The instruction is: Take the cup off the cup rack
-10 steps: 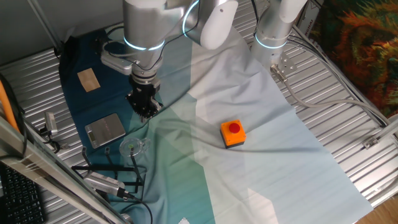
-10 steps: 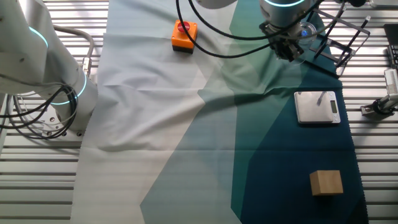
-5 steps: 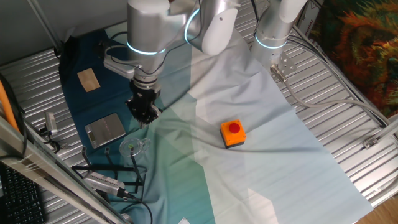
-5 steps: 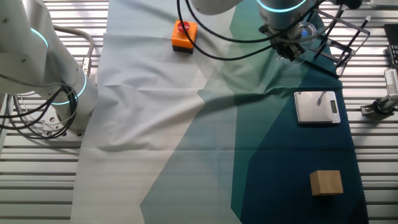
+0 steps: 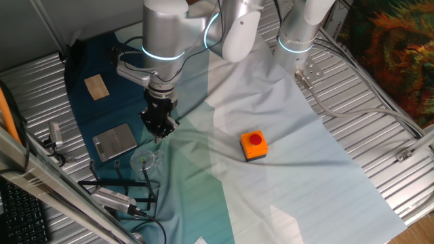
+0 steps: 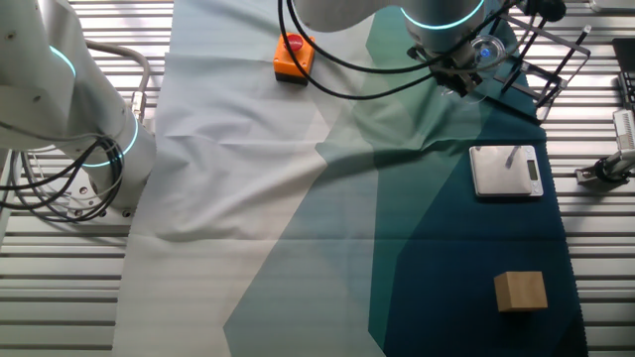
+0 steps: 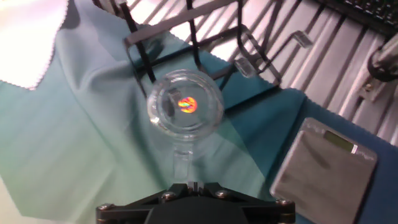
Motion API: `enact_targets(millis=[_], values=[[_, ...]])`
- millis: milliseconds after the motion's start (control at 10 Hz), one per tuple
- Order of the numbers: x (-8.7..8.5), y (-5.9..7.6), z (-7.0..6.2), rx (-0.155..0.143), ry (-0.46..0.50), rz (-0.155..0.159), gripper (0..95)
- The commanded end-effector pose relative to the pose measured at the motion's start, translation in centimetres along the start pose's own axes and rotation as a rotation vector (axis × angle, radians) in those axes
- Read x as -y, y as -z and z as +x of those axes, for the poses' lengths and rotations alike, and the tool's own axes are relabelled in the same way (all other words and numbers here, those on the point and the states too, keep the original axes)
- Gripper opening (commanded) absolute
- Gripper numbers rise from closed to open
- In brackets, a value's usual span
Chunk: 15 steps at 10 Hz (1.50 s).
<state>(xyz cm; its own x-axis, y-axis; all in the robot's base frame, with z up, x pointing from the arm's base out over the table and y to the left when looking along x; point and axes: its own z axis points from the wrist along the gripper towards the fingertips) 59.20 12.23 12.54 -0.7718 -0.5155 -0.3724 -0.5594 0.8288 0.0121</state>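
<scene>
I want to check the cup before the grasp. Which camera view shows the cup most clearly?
The hand view: the cup sits near the centre, its round rim seen in full before the cup rack. In one fixed view it is small and faint; in the other the arm partly hides it.

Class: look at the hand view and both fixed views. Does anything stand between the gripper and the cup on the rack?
Nothing visible does. The gripper hangs just short of the cup, with only cloth beneath. The rack lies behind the cup.
</scene>
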Motion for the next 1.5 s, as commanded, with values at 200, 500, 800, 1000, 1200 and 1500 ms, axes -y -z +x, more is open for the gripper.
enact_targets(millis=[200, 500, 800, 1000, 1200, 1500], values=[[0.0, -0.2, 0.1, 0.010, 0.005, 0.007, 0.0], [-0.2, -0.5, 0.1, 0.014, 0.035, 0.001, 19.0], [-0.1, -0.9, 0.3, 0.029, 0.085, -0.010, 57.0], [-0.1, -0.9, 0.3, 0.037, 0.086, -0.008, 57.0], [-0.1, -1.0, 0.3, 0.049, 0.089, -0.002, 57.0], [0.0, -1.4, 0.4, 0.059, 0.091, 0.000, 57.0]])
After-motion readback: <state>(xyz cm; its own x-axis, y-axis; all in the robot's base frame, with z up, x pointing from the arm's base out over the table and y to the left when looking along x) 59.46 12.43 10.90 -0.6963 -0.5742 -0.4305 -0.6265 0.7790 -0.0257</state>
